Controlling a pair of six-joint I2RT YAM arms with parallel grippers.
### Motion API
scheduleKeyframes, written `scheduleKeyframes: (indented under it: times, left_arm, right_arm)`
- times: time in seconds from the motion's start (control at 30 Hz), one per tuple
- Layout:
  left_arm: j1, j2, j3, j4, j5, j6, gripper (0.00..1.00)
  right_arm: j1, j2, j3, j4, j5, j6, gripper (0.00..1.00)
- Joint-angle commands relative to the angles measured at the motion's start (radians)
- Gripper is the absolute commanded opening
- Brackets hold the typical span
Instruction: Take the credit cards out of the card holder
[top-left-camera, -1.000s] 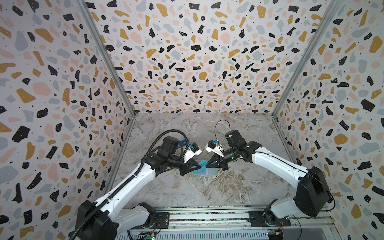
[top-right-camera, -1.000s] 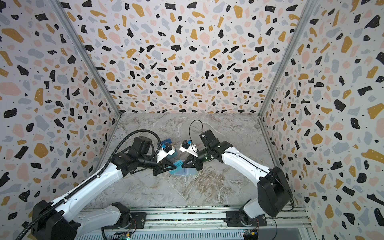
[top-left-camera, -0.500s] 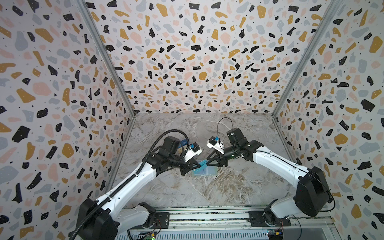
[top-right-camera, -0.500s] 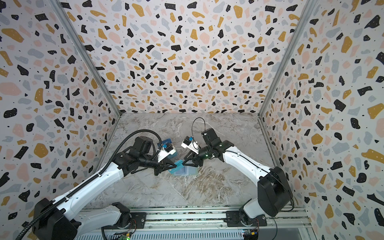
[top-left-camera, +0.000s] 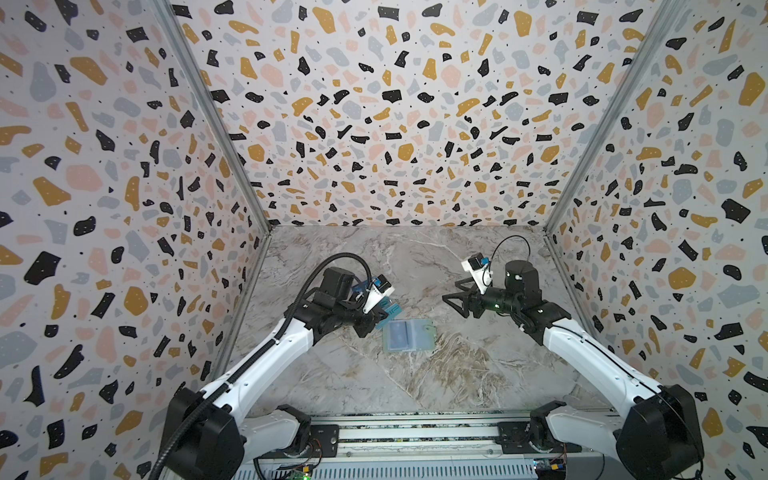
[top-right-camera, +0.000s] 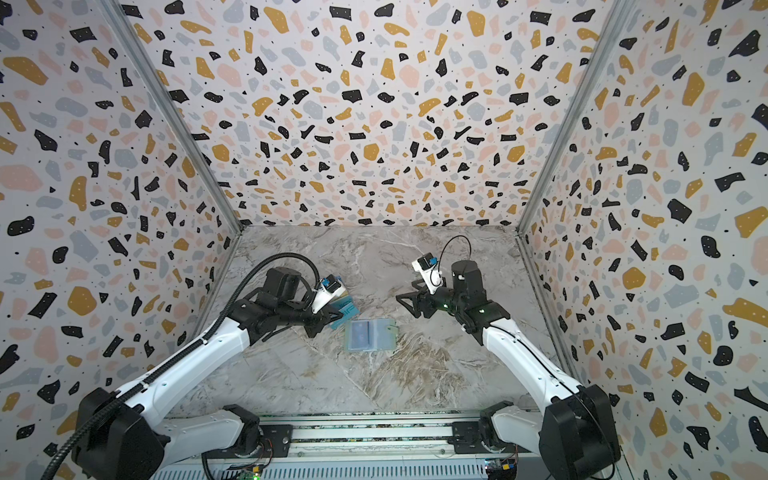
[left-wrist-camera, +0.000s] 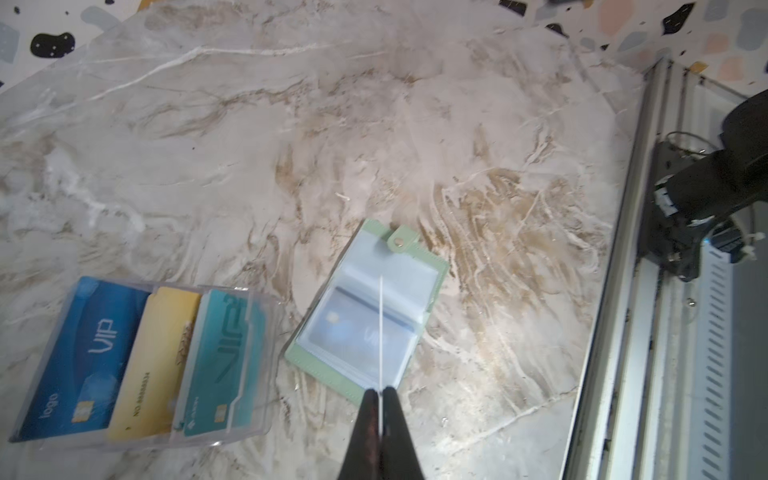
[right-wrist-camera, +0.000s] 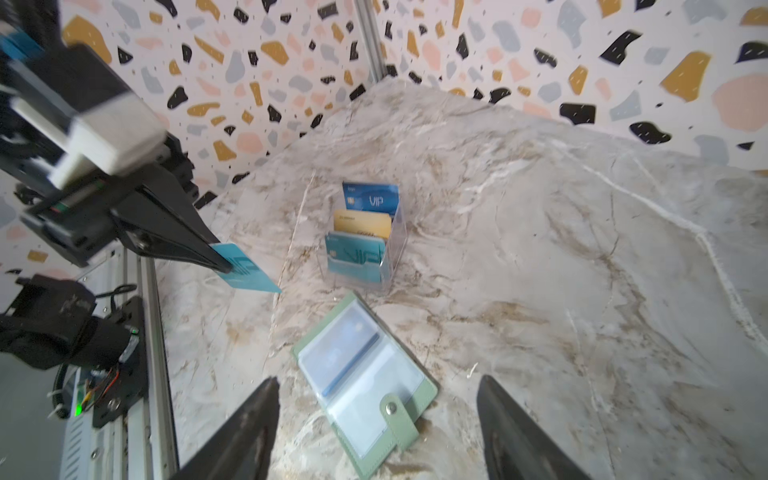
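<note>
Okay, starting on the left: the left tool (top-left-camera: 372, 324) is pinched together on a teal card (right-wrist-camera: 245, 272), gripping it by one end, clear of the marbled tabletop (top-left-camera: 457, 382). It's thin, stiff, glossy plastic, so slim that the left wrist view catches it edge-on as a bare pale line.

Close by is the clear stand (right-wrist-camera: 365, 245), a tiered see-through plastic rack holding a dark blue, a gold and a teal card upright.

Moving along, the card holder (top-left-camera: 409, 336) lies open and flat mid-tabletop. It's mint-green, with a snap tab at one end and soft clear sleeves inside. One blue card (left-wrist-camera: 353, 328) shows through a sleeve, so I'd say the job isn't finished.

Over on the right, the right tool (top-left-camera: 451, 305) hovers with its jaws wide apart and empty, near the holder's tab end and not touching it.

As I read it, the step in hand is this: one card is out and needs setting down. The next move calls for pinning the floppy holder and sliding that slick blue card out through the sleeve mouth. The film may cling, and the light holder could drag along.
</note>
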Motion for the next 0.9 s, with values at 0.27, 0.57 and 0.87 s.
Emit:
scheduleKeyframes:
  times: [0.27, 0.57, 0.87]
  left_arm:
    - [0.093, 0.158, 0.074, 0.097, -0.111, 0.204, 0.0]
    - [0.103, 0.256, 0.065, 0.224, -0.182, 0.252, 0.0]
    - [0.105, 0.333, 0.104, 0.194, -0.133, 0.298, 0.0]
  right_arm:
    - [-0.017, -0.128, -0.11, 0.104, 0.284, 0.027, 0.78]
    - [-0.025, -0.145, -0.131, 0.117, 0.355, 0.027, 0.78]
    - [-0.026, -0.142, -0.136, 0.12, 0.366, 0.024, 0.78]
